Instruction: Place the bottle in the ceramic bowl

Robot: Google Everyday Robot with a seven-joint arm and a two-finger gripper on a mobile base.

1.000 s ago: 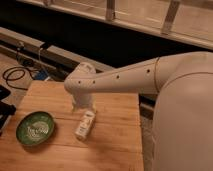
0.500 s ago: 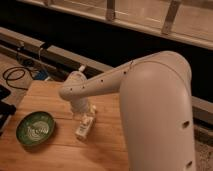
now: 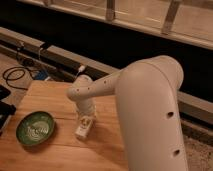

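The small white bottle (image 3: pixel 83 126) lies on the wooden table (image 3: pixel 55 150), a little right of the table's middle. The green ceramic bowl (image 3: pixel 35 128) with a pale swirl sits at the table's left, about a bowl's width from the bottle. My white arm reaches in from the right and bends down over the bottle. The gripper (image 3: pixel 85 118) is at the bottle's far end, directly above it, mostly hidden by the wrist.
The table's left edge is near the bowl. Black cables (image 3: pixel 17 75) lie on the floor at the left. A grey rail (image 3: pixel 60 55) and a dark wall run behind the table. My large arm link (image 3: pixel 150 115) covers the table's right side.
My arm has moved lower, and the gripper has come down onto the far end of the bottle. The bottle and the bowl have stayed in place.
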